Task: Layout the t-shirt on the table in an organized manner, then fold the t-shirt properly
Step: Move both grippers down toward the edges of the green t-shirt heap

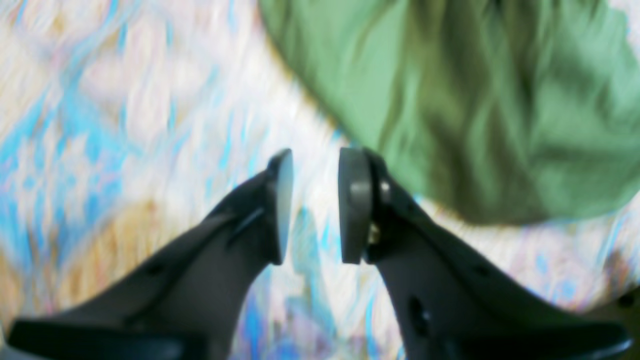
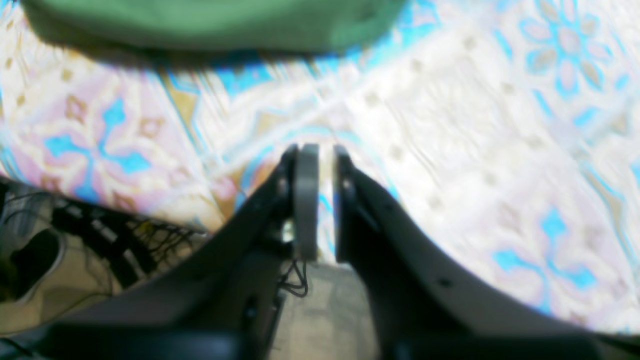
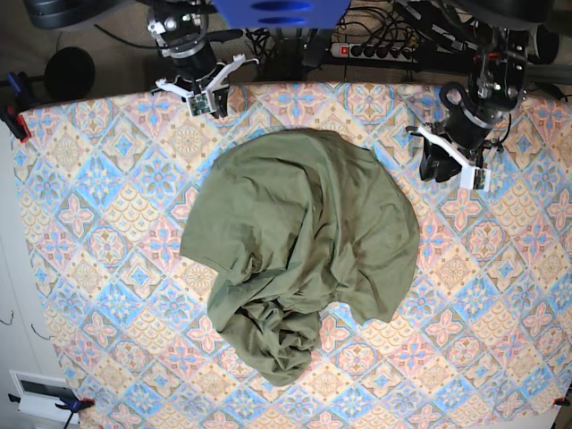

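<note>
Olive t-shirt (image 3: 299, 246) lies crumpled between both grippers

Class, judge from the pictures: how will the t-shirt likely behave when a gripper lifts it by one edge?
The t-shirt lies crumpled in soft folds, so it is probably floppy and would drape. Its bunched lower part would likely trail or drag across the table. It looks like thin cloth, so probably light.

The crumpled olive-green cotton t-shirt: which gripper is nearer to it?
Left, narrowly. The left gripper hovers just off the crumpled olive-green cotton t-shirt's edge on the base view's right. The right gripper sits farther off, by the patterned table's far edge.
</note>
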Controlling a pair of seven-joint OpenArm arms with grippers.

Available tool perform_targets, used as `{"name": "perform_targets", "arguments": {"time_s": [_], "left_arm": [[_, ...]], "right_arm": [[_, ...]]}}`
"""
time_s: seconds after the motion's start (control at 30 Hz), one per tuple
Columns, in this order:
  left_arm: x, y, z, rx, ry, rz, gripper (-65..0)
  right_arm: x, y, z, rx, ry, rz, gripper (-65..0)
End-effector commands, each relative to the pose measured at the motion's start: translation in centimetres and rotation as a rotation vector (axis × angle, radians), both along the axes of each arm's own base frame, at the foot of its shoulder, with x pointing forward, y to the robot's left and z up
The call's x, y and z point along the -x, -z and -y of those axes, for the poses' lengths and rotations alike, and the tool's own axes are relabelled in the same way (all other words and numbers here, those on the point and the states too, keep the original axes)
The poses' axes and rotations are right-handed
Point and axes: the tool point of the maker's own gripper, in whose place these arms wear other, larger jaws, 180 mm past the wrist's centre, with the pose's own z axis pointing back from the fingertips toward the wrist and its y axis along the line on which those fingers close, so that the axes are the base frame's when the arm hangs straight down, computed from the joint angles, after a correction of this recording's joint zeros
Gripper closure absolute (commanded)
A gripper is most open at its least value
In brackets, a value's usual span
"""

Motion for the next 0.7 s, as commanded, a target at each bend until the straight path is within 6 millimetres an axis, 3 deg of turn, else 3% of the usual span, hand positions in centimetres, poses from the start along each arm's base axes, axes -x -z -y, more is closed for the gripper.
{"name": "perform_targets", "arguments": {"time_s": [0.0, 0.1, 0.43, 0.57, 0.67], "left_arm": [[-1.2, -0.7, 0.2, 0.03, -0.009, 0.02, -20.4], [-3.1, 0.3, -0.2, 0.075, -0.049, -0.013, -21.8], [-7.8, 4.8, -2.4, 0.176, -0.189, -0.121, -22.8], [-8.6, 6.2, -2.0, 0.216, -0.207, -0.186, -31.8], [-9.0, 7.4, -1.4, 0.248, -0.225, -0.22, -34.1]], "right_arm": [[-0.7, -0.8, -1.0, -0.019, -0.023, 0.029, -9.6], [-1.5, -1.1, -2.4, -0.034, -0.058, 0.029, -12.9], [-2.9, -1.5, -2.6, -0.034, -0.058, 0.06, -13.8], [-2.9, -1.5, -2.6, -0.036, -0.057, 0.06, -13.8], [-2.9, -1.6, -2.6, -0.037, -0.056, 0.06, -13.8]]}}
